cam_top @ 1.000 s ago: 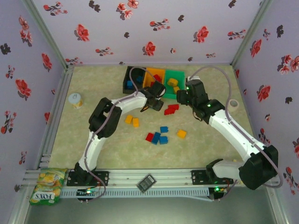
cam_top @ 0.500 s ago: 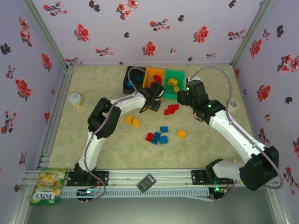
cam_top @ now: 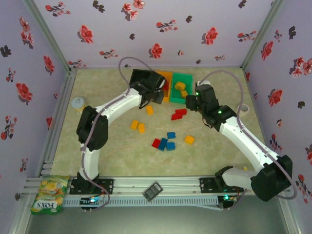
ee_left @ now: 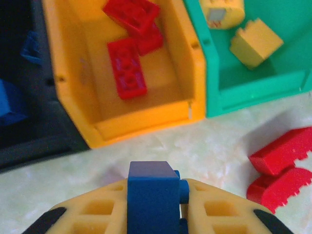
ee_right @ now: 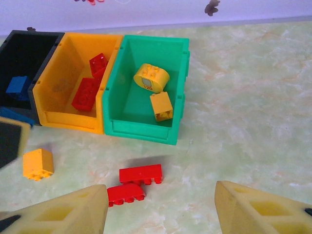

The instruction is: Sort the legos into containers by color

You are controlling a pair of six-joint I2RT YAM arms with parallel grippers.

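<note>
sorting bricks by colour: left arm carrying a blue piece at the bins

the left gripper [ee_left: 153, 214] is clamped on a blue brick [ee_left: 152, 192], held between its yellow fingers [ee_left: 97, 214] just in front of the row of bins, where the black bin [ee_left: 44, 144] meets the orange bin [ee_left: 141, 124]. the green bin [ee_left: 263, 92] closes the row on the right. the orange bin holds red bricks [ee_left: 126, 68], the green bin holds yellow bricks [ee_left: 256, 43], and the black bin holds blue pieces [ee_left: 9, 102]. the right gripper [ee_right: 161, 212] hangs with its jaws apart and nothing between them, above two red bricks on the table [ee_right: 141, 174], which lie side by side near the green bin's front wall. a loose yellow brick [ee_right: 38, 164] sits on the table [ee_right: 243, 122] before the orange bin. in the top view, more loose pieces [cam_top: 164, 143] lie mid-table, well apart from the bins.
</note>
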